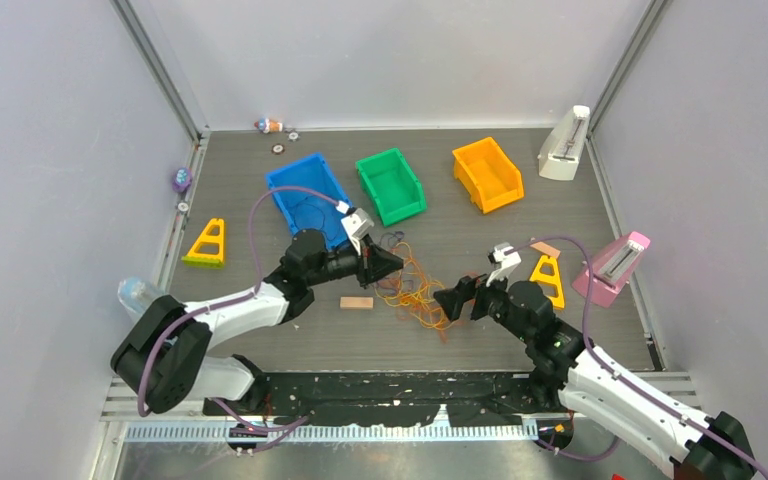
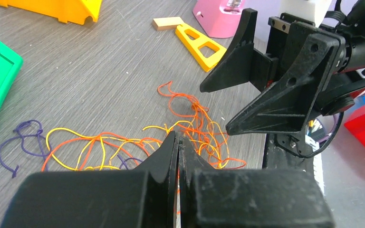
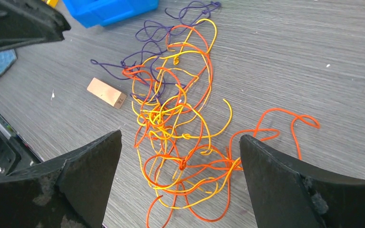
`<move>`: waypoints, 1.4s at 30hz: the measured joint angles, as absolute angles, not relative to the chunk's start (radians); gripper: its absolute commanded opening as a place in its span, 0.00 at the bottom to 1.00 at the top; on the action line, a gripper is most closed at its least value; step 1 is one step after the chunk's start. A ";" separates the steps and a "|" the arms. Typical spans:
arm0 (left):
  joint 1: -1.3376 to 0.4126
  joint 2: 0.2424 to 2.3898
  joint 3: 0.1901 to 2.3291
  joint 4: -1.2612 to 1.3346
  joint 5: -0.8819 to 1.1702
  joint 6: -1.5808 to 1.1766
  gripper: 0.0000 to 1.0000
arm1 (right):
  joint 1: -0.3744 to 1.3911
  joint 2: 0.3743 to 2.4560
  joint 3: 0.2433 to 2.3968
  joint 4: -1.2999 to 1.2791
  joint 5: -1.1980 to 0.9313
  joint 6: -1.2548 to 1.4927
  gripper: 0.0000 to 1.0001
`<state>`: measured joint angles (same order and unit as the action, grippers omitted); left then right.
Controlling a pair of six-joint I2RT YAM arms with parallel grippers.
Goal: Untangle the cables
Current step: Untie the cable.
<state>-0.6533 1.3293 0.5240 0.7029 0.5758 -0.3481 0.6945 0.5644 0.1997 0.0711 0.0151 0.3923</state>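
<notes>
The cables [image 1: 415, 290] lie as a loose tangle of orange, yellow and purple strands on the grey table between the two arms. They also show in the left wrist view [image 2: 100, 147] and the right wrist view [image 3: 180, 128]. My left gripper [image 1: 392, 263] is at the tangle's left edge with its jaws pressed together [image 2: 178, 140]. Orange strands lie beyond its tip and a bit of orange shows in the slit. My right gripper [image 1: 457, 297] is open wide and empty, just above the tangle's right side [image 3: 180, 135]. It also shows in the left wrist view [image 2: 215, 109].
A small wooden block [image 1: 356, 302] lies left of the tangle. Blue [image 1: 305, 195], green [image 1: 390, 185] and orange [image 1: 487, 175] bins stand behind. Yellow triangles [image 1: 207, 243] [image 1: 548, 278], a pink stand [image 1: 615, 265] and a white stand [image 1: 565, 145] sit at the sides.
</notes>
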 measured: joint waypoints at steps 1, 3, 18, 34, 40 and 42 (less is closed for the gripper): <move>-0.658 1.325 0.524 0.694 0.571 -0.335 0.00 | 0.694 0.560 0.195 0.070 0.025 0.406 0.98; -0.675 1.315 0.524 0.664 0.553 -0.303 0.00 | 0.694 0.559 0.186 0.068 0.039 0.434 0.96; -0.773 1.280 0.557 0.465 0.452 -0.140 0.00 | 0.695 0.704 0.189 0.055 0.094 0.448 0.95; -0.780 1.090 0.568 0.369 0.356 -0.232 0.00 | 0.695 0.736 0.166 0.263 0.032 0.421 0.95; -0.783 1.086 0.699 0.249 0.332 -0.294 0.00 | 0.695 0.682 0.166 0.303 0.033 0.395 0.95; -0.785 1.087 0.744 0.212 0.324 -0.304 0.00 | 0.695 0.673 0.166 0.316 0.037 0.380 0.95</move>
